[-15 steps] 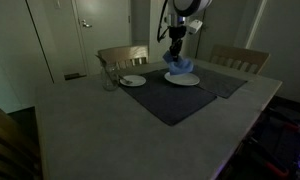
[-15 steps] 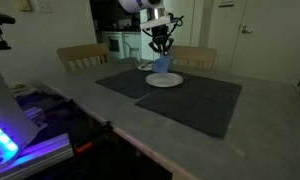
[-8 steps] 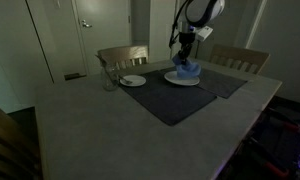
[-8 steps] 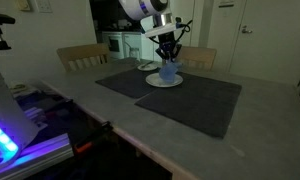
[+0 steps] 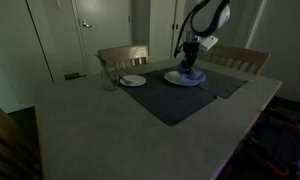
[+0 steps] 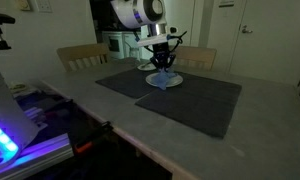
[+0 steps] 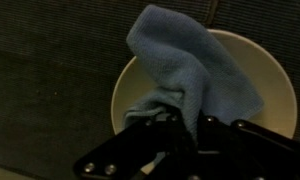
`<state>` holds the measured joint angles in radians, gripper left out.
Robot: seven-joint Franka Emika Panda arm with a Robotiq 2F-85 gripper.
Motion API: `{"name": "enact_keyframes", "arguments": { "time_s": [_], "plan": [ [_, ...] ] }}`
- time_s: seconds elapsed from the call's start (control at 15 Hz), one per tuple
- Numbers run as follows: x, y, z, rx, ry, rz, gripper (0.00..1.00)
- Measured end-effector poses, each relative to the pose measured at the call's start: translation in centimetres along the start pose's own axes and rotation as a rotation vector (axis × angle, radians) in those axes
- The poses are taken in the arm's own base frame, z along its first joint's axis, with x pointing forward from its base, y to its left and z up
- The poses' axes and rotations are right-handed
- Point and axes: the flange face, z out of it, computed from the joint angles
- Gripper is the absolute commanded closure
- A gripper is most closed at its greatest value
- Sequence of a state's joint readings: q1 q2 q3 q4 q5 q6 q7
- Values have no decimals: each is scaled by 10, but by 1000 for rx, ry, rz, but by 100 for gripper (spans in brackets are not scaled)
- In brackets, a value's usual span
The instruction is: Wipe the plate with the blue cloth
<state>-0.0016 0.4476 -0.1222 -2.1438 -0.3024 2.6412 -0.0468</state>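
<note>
Count: plates [image 5: 173, 80] 2, one left, one right | blue cloth [image 7: 180, 60] 1 | glass [image 5: 110, 78] 1, far left | dark placemats [image 5: 175, 103] 2 | chairs [image 5: 122, 55] 2, far side

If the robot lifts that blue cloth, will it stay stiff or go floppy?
Probably floppy: the blue cloth bunches and folds where the tool pinches it. It drapes over the plate, so it should slide, not roll.
</note>
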Motion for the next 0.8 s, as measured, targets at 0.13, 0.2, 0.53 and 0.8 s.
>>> {"name": "enact_keyframes", "arguments": {
  "time_s": [0.13,0.2,0.53,0.8],
  "plan": [
    [-5,-9,5,15,-7,8,97],
    [-6,-14,6,25,-7,17,97],
    [-2,-27,5,41,52,182,97],
    [0,-28,2,12,99,299,97]
  ]
}}
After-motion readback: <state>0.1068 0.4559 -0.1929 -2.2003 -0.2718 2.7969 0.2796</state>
